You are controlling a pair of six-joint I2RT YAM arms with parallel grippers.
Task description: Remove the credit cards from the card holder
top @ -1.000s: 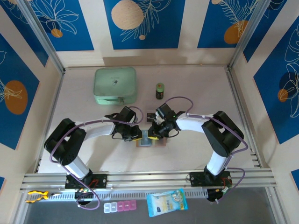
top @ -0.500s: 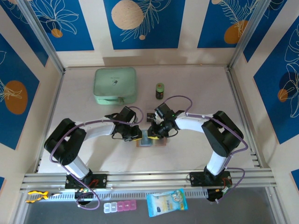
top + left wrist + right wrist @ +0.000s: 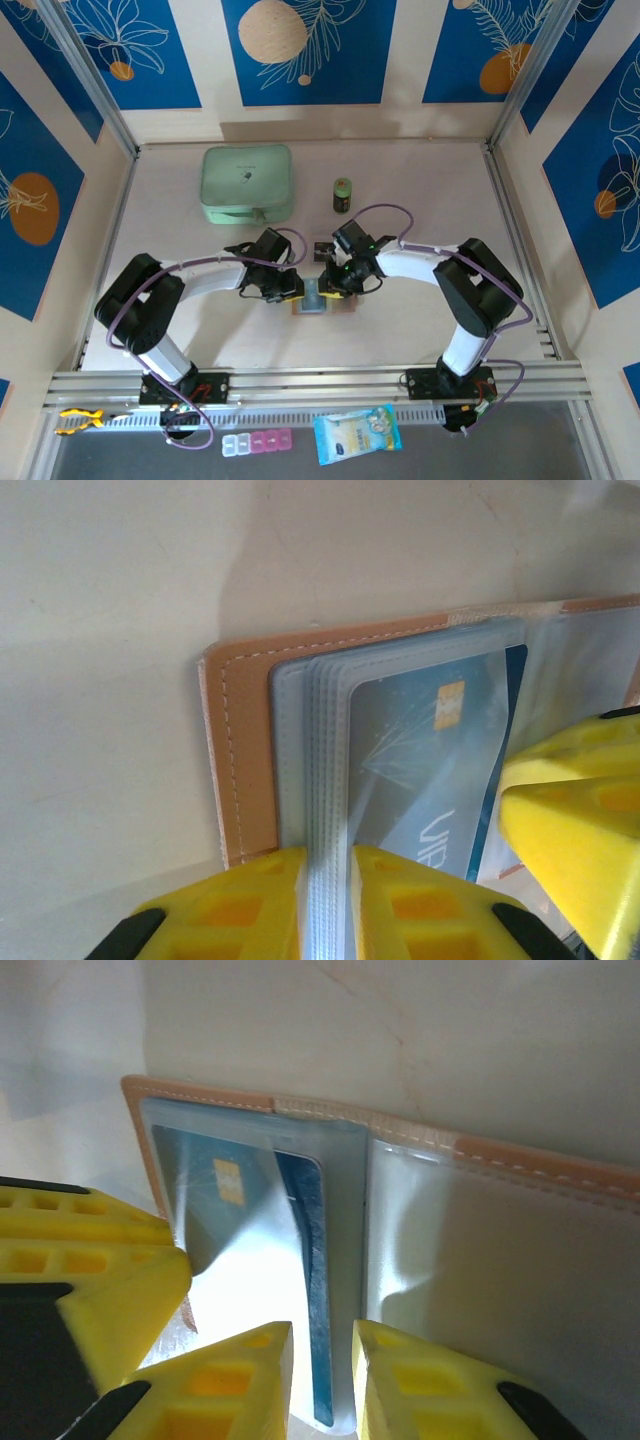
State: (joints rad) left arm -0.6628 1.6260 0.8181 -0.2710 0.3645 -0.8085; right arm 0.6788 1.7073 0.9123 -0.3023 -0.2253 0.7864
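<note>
The salmon-pink card holder (image 3: 322, 304) lies open on the table between both grippers. My left gripper (image 3: 296, 290) (image 3: 328, 885) is shut on the edge of its stacked clear sleeves (image 3: 328, 780), beside the leather border (image 3: 245, 750). A blue credit card (image 3: 420, 760) with a gold chip sits in the top sleeve. My right gripper (image 3: 334, 283) (image 3: 322, 1360) is slightly open. Its fingers straddle the raised edge of a dark blue credit card (image 3: 318, 1300) and its sleeve, with a thin gap on the left side. The chip card (image 3: 215, 1210) lies under glare.
A mint-green zip case (image 3: 247, 184) and a small green jar (image 3: 342, 194) stand at the back of the table. A pill box (image 3: 257, 443) and a blue packet (image 3: 357, 432) lie below the front rail. The left gripper's yellow finger (image 3: 90, 1290) crowds the holder's left side.
The right gripper has shifted very slightly over the holder. The left gripper and the holder have stayed put.
</note>
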